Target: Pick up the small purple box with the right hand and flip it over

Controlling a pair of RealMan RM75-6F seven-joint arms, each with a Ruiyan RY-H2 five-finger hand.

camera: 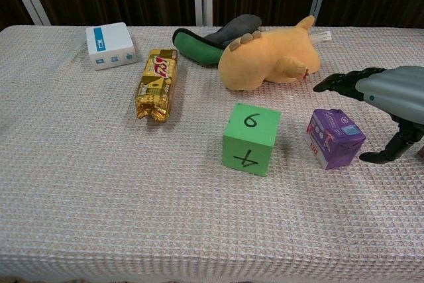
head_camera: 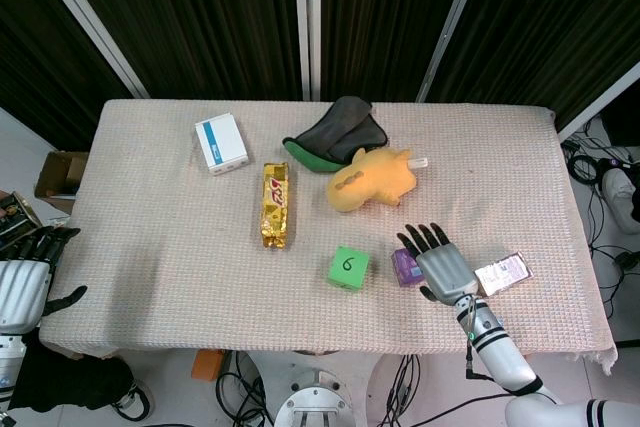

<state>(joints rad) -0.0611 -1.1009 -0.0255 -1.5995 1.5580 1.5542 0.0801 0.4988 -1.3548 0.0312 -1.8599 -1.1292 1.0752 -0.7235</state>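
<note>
Approach to the grasp. The right hand [camera: 384, 97] hovers at the 3 o'clock side of the small purple box [camera: 334, 137], released, its dark fingers [camera: 338, 82] stretched over the box top and the thumb hanging low beside it; no contact is visible in the chest view. The box rests on the worktop [head_camera: 160, 247], toward the 5 o'clock part of its surface, just beside the green foam cube [camera: 252, 138] lying at its 9 o'clock.

To do the step well, the hand should probably settle lower and bring fingers and thumb onto opposite side faces of the box, pinching near mid-height so that a wrist roll can turn it over. The cube is close; closing from the far and near faces rather than the 9 o'clock face would likely avoid nudging it.

Materials: the box looks like printed cardboard, sharp-edged, light, probably easy to crush or let slip. The worktop is covered by a waffle-textured cloth that may drag under a sliding box. The cube is matte with handwritten numerals. A yellow plush toy [camera: 268, 61] lies at the box's 11 o'clock, and a flat printed packet [head_camera: 502, 273] lies at the hand's 3 o'clock in the head view.

The left hand [head_camera: 25, 282] hangs off the worktop's 8 o'clock edge, holding nothing.
</note>
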